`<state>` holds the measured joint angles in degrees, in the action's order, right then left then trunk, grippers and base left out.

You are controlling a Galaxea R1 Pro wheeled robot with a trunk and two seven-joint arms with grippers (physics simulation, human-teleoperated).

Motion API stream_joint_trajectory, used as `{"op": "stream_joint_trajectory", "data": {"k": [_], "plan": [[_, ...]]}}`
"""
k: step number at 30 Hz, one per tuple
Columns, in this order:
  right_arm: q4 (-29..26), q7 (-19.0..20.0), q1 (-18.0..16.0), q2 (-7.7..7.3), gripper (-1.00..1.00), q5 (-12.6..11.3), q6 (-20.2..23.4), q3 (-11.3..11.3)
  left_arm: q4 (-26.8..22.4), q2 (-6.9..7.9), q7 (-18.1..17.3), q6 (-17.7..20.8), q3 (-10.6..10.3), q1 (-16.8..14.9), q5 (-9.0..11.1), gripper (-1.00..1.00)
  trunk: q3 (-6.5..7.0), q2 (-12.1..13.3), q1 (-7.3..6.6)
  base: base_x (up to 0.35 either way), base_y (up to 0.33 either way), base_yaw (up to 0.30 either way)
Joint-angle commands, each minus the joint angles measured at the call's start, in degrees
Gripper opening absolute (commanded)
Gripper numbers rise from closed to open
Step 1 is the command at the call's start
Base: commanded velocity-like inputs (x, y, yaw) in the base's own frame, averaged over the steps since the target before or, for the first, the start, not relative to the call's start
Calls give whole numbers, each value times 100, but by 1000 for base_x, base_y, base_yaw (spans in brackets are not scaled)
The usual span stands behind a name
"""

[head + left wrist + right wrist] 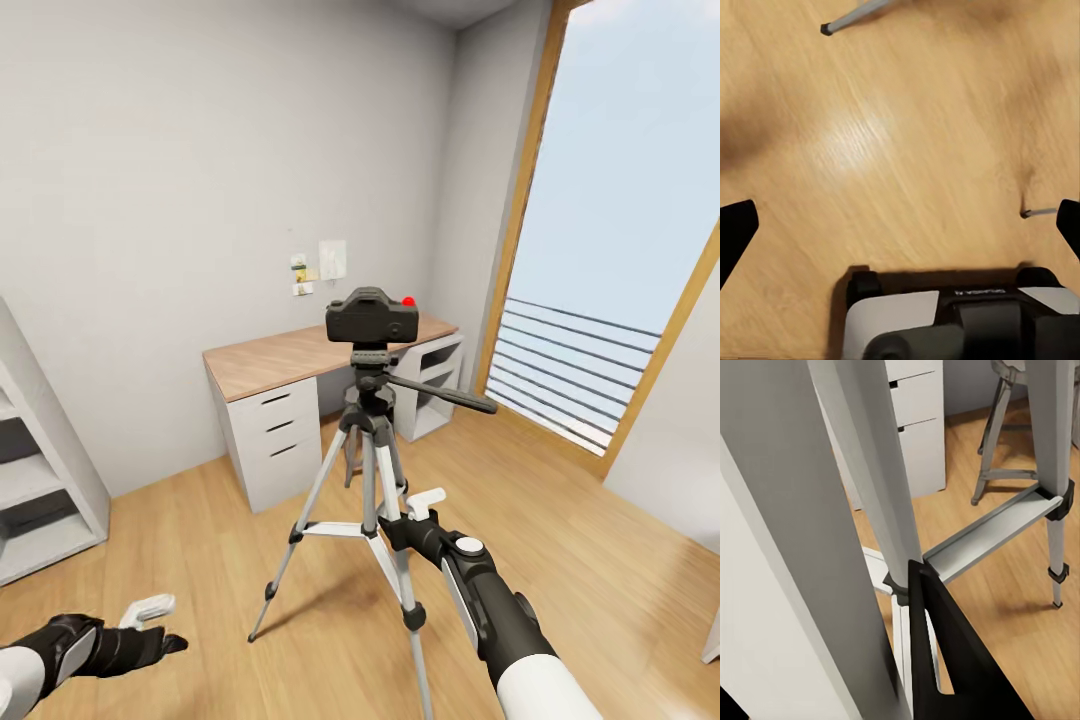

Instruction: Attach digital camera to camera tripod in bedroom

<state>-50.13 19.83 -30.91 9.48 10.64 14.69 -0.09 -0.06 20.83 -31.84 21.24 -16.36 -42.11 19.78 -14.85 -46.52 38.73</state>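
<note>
While judged from the bedroom scene:
Done: digital camera (371, 317) is sitting on camera tripod (367, 470) head.
Left: nothing obvious.
Left gripper (900, 229): hanging open, empty.
Right gripper (418, 505): jaw state is proving untellable.

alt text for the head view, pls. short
A small black boxy digital camera with a red button sits on top of a tall silver-legged camera tripod on a light wood floor, with a wood-topped white desk and tall window behind. The right gripper is beside the tripod's legs; the left gripper hangs low over the floor.
</note>
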Motion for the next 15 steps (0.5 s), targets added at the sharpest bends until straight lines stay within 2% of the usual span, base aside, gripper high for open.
{"op": "stream_joint_trajectory", "data": {"k": [1,2,3,5,6,10,11,13,14,15], "plan": [[-11,20,-2,1,-100,237,8,-9,-3,-28,146,-103,-17,164,208,100,-8,-6,1,0,0,0],[-10,20,-2,1,-100,235,8,-9,-3,-63,305,-250,-17,324,338,100,-8,-6,1,0,0,0],[-9,20,-2,1,-100,233,8,-9,-3,-147,628,-564,-15,631,582,100,-8,-6,1,0,0,0],[-7,21,-2,1,-100,231,8,-9,-3,-247,956,-909,-14,907,797,100,-8,-6,1,0,0,0],[-7,21,-2,1,-100,230,10,-9,-1,-357,1286,-1272,-12,1147,974,100,-8,-6,1,0,0,0],[-6,21,-2,1,-100,229,17,-9,3,-546,1976,-1873,-14,1538,1207,100,-8,-6,1,0,0,0],[-6,21,-2,1,-100,229,23,-9,4,-634,2344,-2032,-13,1695,1269,100,-8,-6,1,0,0,0],[-6,21,-2,-2,-100,225,29,-9,5,-726,2713,-2105,-11,1824,1309,100,-8,-6,1,0,0,0],[-6,21,-2,-10,-100,223,34,-9,5,-826,3085,-2108,-10,1934,1334,100,-8,-6,1,0,0,0],[-6,21,-2,-15,-100,223,36,-9,6,-875,3262,-2088,-10,1987,1343,100,-8,-6,1,0,0,0]]}}
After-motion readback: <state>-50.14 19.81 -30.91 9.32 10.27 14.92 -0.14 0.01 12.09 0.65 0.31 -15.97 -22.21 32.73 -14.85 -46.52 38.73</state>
